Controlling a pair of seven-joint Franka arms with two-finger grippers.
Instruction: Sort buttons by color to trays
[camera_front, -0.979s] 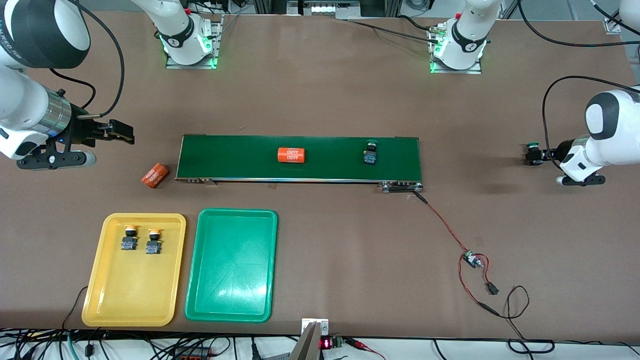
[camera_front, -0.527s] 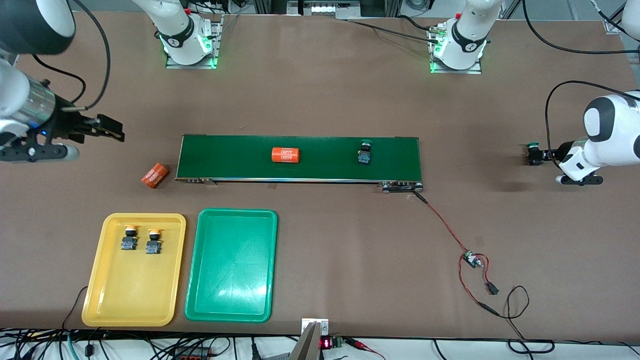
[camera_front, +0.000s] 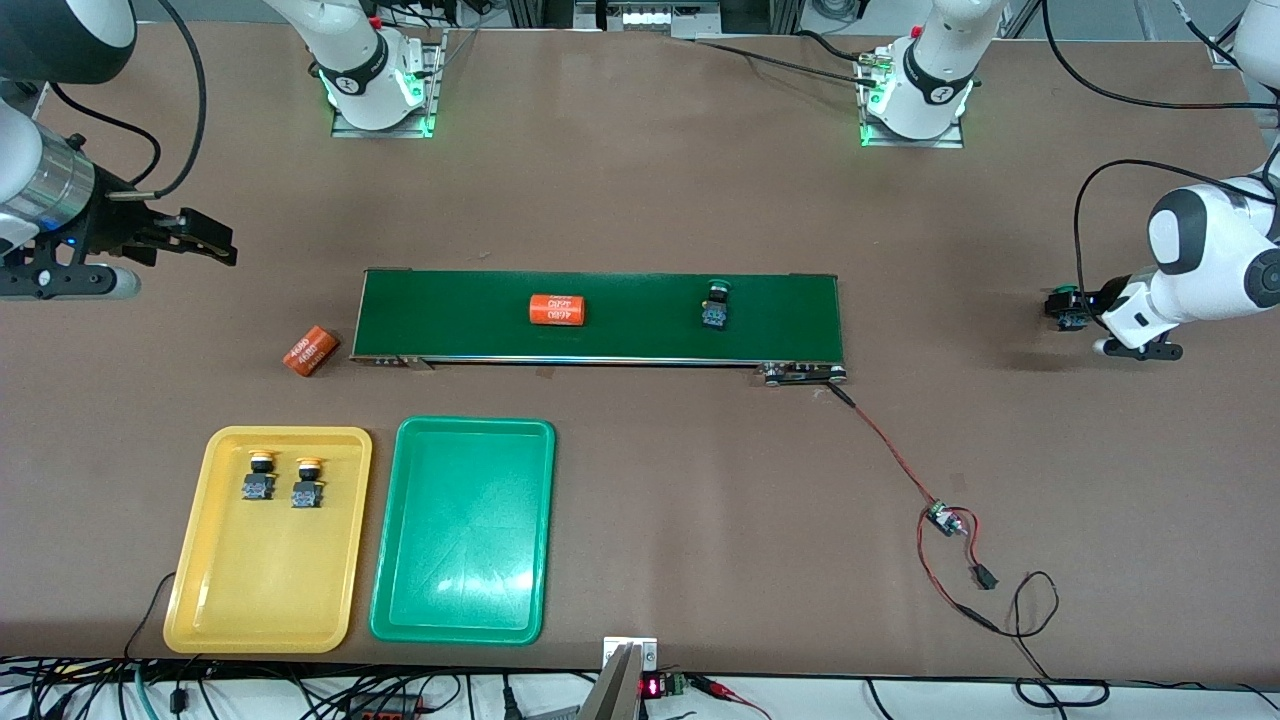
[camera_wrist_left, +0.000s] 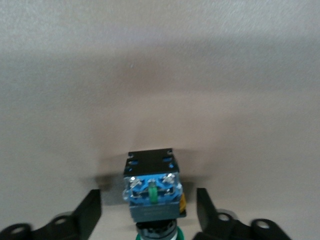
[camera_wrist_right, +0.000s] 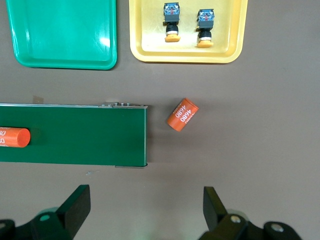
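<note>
1. Front view: the conveyor belt (camera_front: 600, 316) carries a green button (camera_front: 715, 305) and an orange cylinder (camera_front: 556, 309). A second orange cylinder (camera_front: 311, 350) lies on the counter (camera_front: 640, 200) just off the belt's right-arm end. Nearer the camera than the belt, the yellow tray (camera_front: 262, 590) holds two yellow buttons (camera_front: 259, 475), and the green tray (camera_front: 462, 560) sits beside it. The left gripper (camera_front: 1062, 308) is low at a second green button (camera_front: 1060, 297), well off the belt's left-arm end. The right gripper (camera_front: 205, 240) hovers off the belt's other end.

2. Left wrist view: the fingers (camera_wrist_left: 89, 212) stand on either side of that button (camera_wrist_left: 152, 192), gaps visible, not touching it.

3. Right wrist view: the fingers (camera_wrist_right: 77, 202) are spread wide and hold nothing.

Brown bench (camera_front: 640, 200); dark-green conveyor belt (camera_front: 620, 345); two orange cylinders (camera_front: 556, 309) printed white; yellow tray (camera_front: 190, 560) with two yellow-capped buttons (camera_front: 259, 476); green tray (camera_front: 460, 610); green-capped button (camera_front: 715, 306) with blue-black body.
</note>
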